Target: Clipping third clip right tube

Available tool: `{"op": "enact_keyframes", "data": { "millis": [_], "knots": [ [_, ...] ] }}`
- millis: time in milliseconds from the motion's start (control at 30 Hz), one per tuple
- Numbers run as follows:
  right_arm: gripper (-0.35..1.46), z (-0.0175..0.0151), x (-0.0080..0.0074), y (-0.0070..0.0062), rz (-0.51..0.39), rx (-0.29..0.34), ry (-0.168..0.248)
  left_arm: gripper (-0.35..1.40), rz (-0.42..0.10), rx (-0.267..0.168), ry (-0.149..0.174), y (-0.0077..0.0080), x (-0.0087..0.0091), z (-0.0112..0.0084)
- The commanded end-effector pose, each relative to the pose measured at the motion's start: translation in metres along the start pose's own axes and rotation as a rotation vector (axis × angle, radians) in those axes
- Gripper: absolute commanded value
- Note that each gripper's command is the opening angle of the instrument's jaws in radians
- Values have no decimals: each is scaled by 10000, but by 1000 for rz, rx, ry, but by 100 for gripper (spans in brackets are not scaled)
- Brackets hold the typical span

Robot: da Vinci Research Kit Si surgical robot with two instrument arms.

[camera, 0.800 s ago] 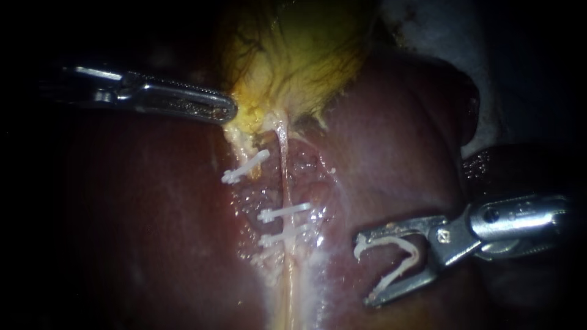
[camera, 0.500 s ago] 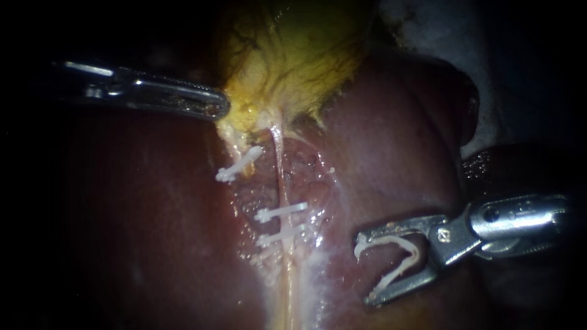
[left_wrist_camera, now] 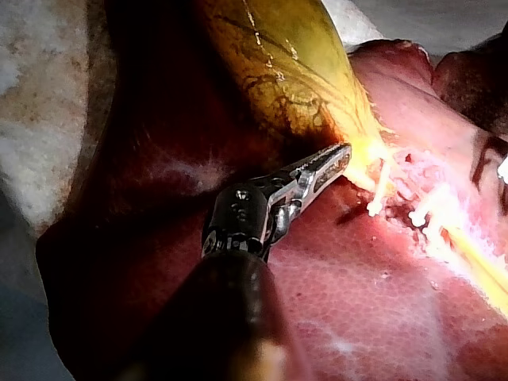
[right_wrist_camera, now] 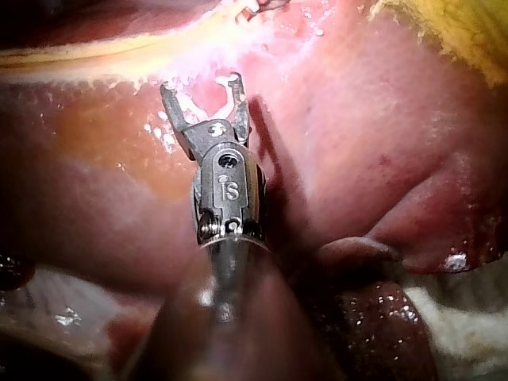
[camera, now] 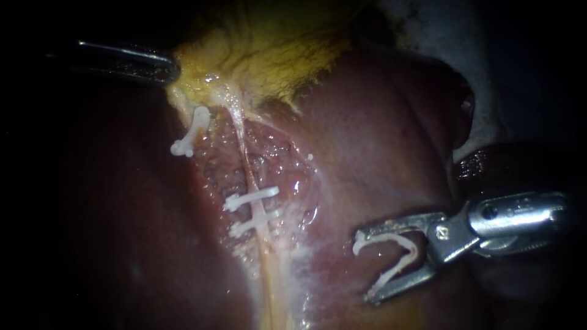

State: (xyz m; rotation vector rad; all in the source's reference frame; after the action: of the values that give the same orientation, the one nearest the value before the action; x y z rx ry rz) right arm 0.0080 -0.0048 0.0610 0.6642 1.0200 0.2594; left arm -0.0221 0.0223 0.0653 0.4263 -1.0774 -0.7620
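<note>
My left instrument (camera: 162, 67) comes in at the upper left, its jaws shut on the edge of the yellow gallbladder (camera: 263, 43), which it holds stretched leftward. The right tube (camera: 247, 168) slants down from the gallbladder across the liver (camera: 379, 140) and carries two white clips (camera: 251, 198) (camera: 254, 225). A third clip (camera: 191, 131) sits on the left tube near the gallbladder. My right instrument (camera: 362, 267) hovers right of the tubes, jaws spread and holding a white open clip (camera: 397, 267) between them. The left wrist view shows my left instrument (left_wrist_camera: 333, 163) at the gallbladder's neck.
Dark red liver surrounds the dissected bed. A pale strip of tissue (camera: 293, 269) runs down beside the right tube. White cloth (camera: 428, 24) shows beyond the liver at the upper right. In the right wrist view my right instrument (right_wrist_camera: 203, 86) hangs just above wet liver.
My left instrument has drawn back to the left and up, pulling the gallbladder along. The clip on the left tube swung more upright and the right tube now slants. My right instrument stayed put.
</note>
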Motion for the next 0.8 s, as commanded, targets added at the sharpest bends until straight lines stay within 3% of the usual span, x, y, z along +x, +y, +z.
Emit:
{"op": "enact_keyframes", "data": {
  "millis": [33,133,333,533,800],
  "knots": [
    [60,-1,5,5,2,33,2,-35,1,-1,0,0,2,2],
    [60,-7,21,21,-1,92,25,-35,1,-1,0,-1,2,2],
    [56,-16,45,46,84,176,113,-35,2,1,0,-1,3,3],
    [55,-9,57,67,137,176,152,-35,2,0,0,-2,3,4],
    [54,15,58,101,210,168,166,-35,2,1,0,-3,4,5]
  ]
}}
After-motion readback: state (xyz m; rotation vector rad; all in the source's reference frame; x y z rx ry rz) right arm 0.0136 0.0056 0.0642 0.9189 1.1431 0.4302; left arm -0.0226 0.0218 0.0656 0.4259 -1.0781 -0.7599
